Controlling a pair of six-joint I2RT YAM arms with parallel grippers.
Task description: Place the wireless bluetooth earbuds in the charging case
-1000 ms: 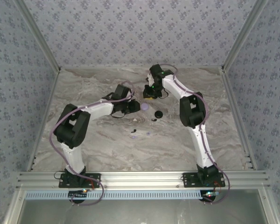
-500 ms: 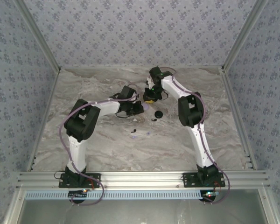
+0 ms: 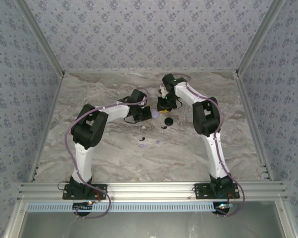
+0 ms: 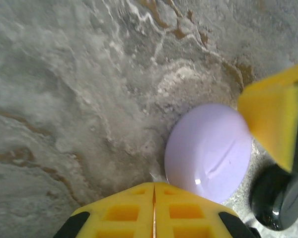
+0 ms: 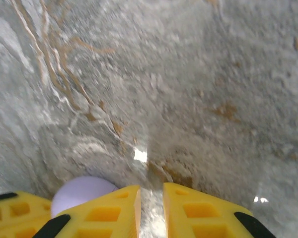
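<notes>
The closed lavender charging case (image 4: 208, 144) lies on the marble table, also seen as the lavender case (image 3: 154, 113) from above. My left gripper (image 4: 154, 184) is shut and empty, its tips touching the case's left edge. My right gripper (image 5: 151, 191) hovers just past the lavender case (image 5: 84, 191), slightly open with only table between its fingers. The closed black case (image 4: 278, 196) sits beside the lavender one. The earbuds lie loose nearer the arm bases: a black earbud (image 3: 143, 139), a lavender earbud (image 3: 142, 145), another lavender earbud (image 3: 159, 143) and a black earbud (image 3: 164, 127).
The right gripper's yellow finger (image 4: 273, 119) comes in close over the lavender case. The left gripper's yellow finger (image 5: 10, 210) sits at the lower left of the right wrist view. The black case (image 3: 168, 121) lies right of the left gripper and in front of the right one. Patterned walls enclose the table.
The left arm has come down and brought its shut gripper up against the lavender case. The right gripper has shifted slightly nearer, towards the same case.
</notes>
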